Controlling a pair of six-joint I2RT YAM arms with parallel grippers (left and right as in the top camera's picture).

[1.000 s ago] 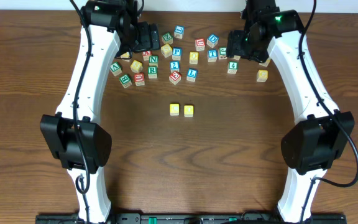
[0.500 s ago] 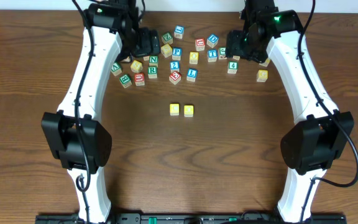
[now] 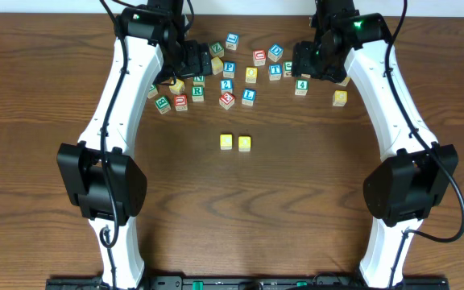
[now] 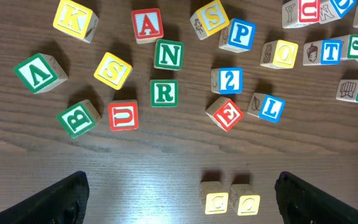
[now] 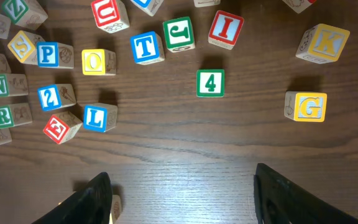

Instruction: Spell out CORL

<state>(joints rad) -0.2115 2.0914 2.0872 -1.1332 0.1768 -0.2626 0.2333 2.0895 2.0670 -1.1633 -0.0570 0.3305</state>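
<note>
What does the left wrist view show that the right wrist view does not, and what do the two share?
Only the left wrist view shows the green B block, the green A block, and the letters on the placed C block and placed O block. Only the right wrist view shows the yellow G block and the red I block. Both show the green R block, blue L block and red E block.
</note>
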